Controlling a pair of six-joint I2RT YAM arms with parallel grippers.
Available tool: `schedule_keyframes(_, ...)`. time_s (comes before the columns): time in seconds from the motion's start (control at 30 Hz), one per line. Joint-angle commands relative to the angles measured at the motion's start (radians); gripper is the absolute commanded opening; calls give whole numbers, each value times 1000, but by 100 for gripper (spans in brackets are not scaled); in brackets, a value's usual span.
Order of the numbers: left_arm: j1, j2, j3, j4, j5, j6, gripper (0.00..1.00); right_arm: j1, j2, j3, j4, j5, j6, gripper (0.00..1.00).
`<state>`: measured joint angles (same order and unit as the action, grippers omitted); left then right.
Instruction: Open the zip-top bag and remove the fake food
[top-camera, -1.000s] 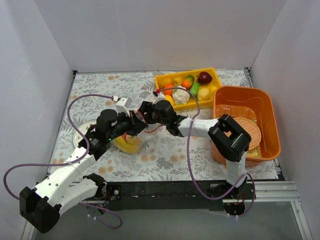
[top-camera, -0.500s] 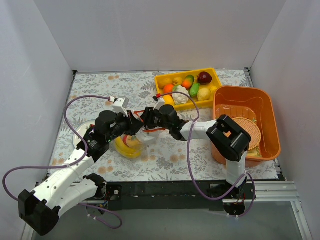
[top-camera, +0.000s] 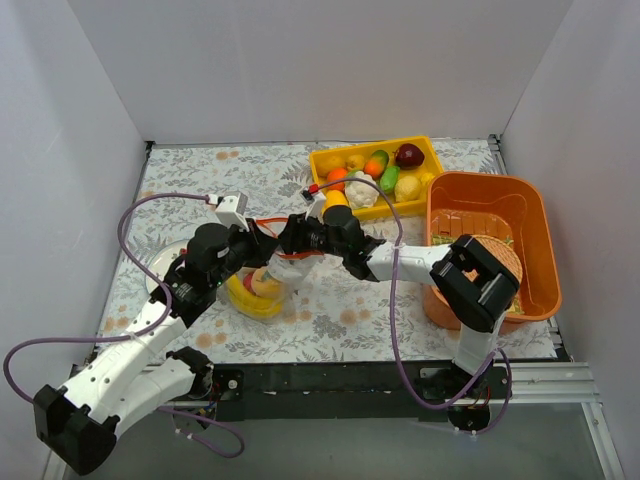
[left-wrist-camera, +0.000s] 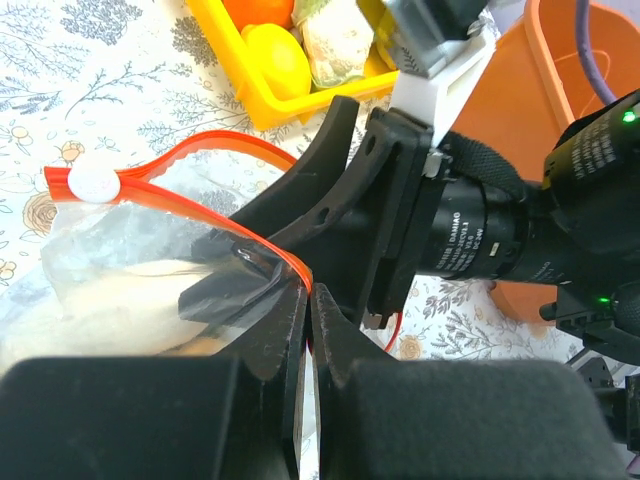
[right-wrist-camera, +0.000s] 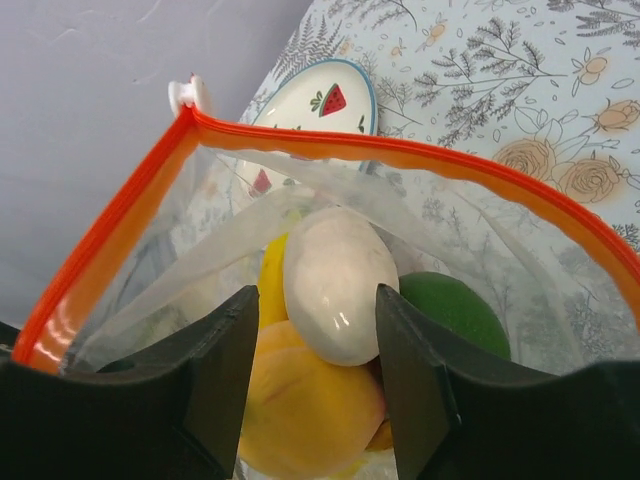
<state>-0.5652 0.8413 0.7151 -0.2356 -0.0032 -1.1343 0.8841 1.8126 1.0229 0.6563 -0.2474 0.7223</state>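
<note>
The clear zip-top bag stands on the table with its orange zip strip spread open. My left gripper is shut on the near side of the strip and shows in the top view. My right gripper is open inside the bag's mouth, a finger on each side of the white oblong piece; the top view shows it just right of the left one. A yellow-orange fruit and a green piece lie under the white piece. The banana bunch shows through the plastic.
A yellow tray of toy fruit stands at the back. An orange tub holding a woven round thing is at the right. A small plate with a watermelon print lies left of the bag. White walls enclose the table.
The bag's mouth has been pulled wider. My right gripper has risen a little and partly closed, and my left gripper has shifted a little left with the strip.
</note>
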Motion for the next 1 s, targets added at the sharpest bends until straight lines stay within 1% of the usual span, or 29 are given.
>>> schedule_keyframes(0.0, 1, -39, -2, 9, -41, 7, 0, 7, -44, 36, -82, 5, -49, 54)
schedule_keyframes(0.07, 1, -44, -8, 2, -49, 11, 0, 7, -73, 19, -119, 46, -76, 53)
schedule_keyframes(0.13, 1, -53, -22, 4, -49, 10, 0, 6, -85, 37, -165, 86, -116, 57)
schedule_keyframes(0.17, 1, -59, -25, 5, -44, 8, 0, 6, -84, 52, -188, 92, -130, 62)
schedule_keyframes(0.23, 1, -68, -34, 15, -32, 8, 0, 6, -65, 95, -230, 91, -158, 66)
schedule_keyframes(0.27, 1, -70, -36, 24, -3, 11, 0, 6, -55, 112, -241, 70, -184, 69)
schedule_keyframes(0.3, 1, -74, -37, 30, 2, 16, 0, 4, -26, 158, -265, 53, -196, 70)
schedule_keyframes(0.37, 1, -77, -51, 53, 63, 22, 0, 4, 10, 204, -290, 8, -228, 72)
schedule_keyframes(0.4, 1, -79, -51, 59, 92, 27, 0, 3, 39, 239, -299, -1, -234, 73)
schedule_keyframes(0.5, 1, -76, -59, 78, 127, 34, 0, 3, 86, 273, -313, -24, -230, 75)
schedule_keyframes(0.67, 1, -62, -57, 82, 134, 41, 0, 3, 119, 307, -349, -7, -219, 76)
schedule_keyframes(0.83, 1, -61, -59, 87, 134, 41, 0, 3, 119, 293, -366, 11, -198, 78)
schedule_keyframes(0.97, 1, -51, -59, 99, 115, 13, 0, 4, 119, 240, -299, -22, -141, 77)
